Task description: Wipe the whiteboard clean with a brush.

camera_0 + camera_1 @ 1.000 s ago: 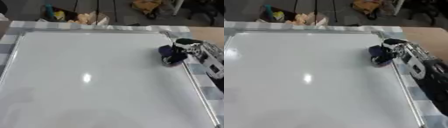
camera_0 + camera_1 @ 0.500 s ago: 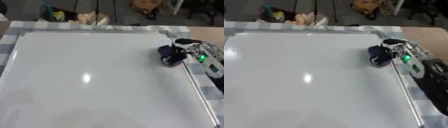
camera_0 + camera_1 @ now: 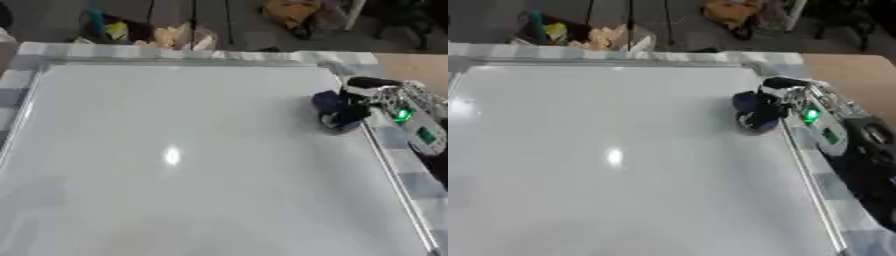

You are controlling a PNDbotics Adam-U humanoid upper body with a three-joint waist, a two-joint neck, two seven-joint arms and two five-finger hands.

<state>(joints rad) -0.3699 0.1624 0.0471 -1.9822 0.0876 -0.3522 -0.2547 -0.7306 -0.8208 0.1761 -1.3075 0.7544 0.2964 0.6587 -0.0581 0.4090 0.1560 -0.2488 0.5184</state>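
Observation:
A large whiteboard (image 3: 175, 165) lies flat and fills most of both views; its surface looks white with only a light glare spot. At its right edge a dark blue brush (image 3: 337, 111) rests on the board. My right hand (image 3: 389, 102) comes in from the right, its fingers curled round the brush, a green light glowing on its back. My left hand shows in neither view.
The board lies on a grey checked cloth (image 3: 398, 165). A bare wooden tabletop (image 3: 850, 75) shows at the upper right. Beyond the far edge are bags and clutter (image 3: 166, 32) on the floor.
The right hand and brush stay at the board's right edge. A green light on the back of the hand has come on.

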